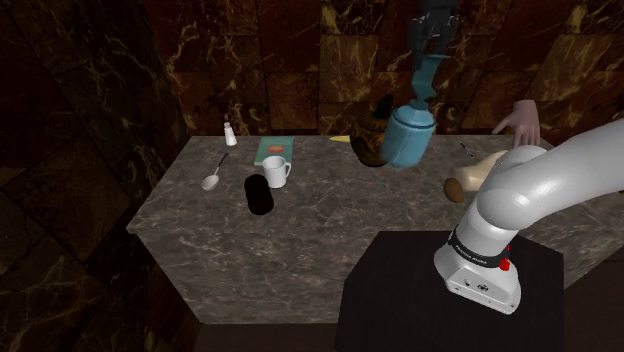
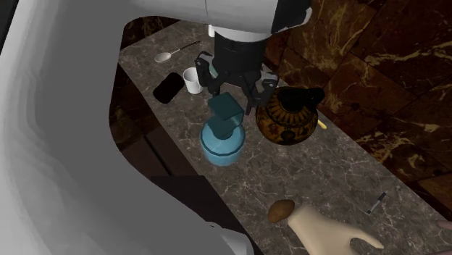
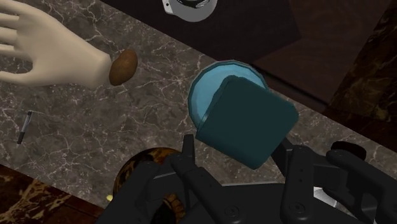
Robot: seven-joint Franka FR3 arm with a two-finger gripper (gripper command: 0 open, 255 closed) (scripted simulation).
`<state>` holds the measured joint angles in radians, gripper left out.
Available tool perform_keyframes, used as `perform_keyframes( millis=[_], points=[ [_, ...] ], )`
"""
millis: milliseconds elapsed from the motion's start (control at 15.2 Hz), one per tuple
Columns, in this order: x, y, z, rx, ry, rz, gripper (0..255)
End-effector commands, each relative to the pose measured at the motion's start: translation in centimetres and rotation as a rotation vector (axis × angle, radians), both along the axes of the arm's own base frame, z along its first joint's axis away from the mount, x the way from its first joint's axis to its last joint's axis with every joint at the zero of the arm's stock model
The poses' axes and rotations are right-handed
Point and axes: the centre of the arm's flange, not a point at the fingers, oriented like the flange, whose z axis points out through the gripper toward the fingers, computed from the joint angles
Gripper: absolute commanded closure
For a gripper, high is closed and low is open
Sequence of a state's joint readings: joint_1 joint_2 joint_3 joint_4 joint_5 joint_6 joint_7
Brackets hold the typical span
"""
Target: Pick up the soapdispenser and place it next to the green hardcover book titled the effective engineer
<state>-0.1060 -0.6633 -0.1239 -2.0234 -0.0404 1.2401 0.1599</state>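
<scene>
The end effector (image 1: 428,62) is closed on the dark teal pump head of the blue soap dispenser (image 1: 408,137). It holds the dispenser clear of the marble table (image 1: 330,240), with the bottle hanging tilted below the fingers. In the shoulder view the dispenser is well to the right of the green book (image 1: 263,148), whose title cannot be read.

The main risk is probably the grip. Only the pump head is clasped, so the heavier body could swing, twist between the fingers or slip out during a quick sideways move.

A dark gold-patterned vase (image 2: 290,114) stands just beside the dispenser, on the side nearer the book. If the dispenser is carried low or swinging toward the book, it could clip the vase.

The landing spot is crowded as well. A white mug (image 1: 277,171) touches the book's near edge, a black oblong object (image 1: 259,194) lies just in front of the book, and a spoon (image 1: 212,178) lies near its left side. If the dispenser comes down tilted there, it may knock the mug or topple on release.
</scene>
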Motion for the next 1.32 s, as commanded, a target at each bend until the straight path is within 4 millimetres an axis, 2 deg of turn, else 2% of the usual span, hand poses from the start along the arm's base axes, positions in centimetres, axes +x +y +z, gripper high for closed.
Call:
perform_keyframes(
  millis=[0,1254],
  points=[
    [-0.1,-0.1,1.1,0.000,-0.001,0.000,255],
    [-0.1,-0.1,11.1,0.000,-0.001,0.000,255]
  ],
)
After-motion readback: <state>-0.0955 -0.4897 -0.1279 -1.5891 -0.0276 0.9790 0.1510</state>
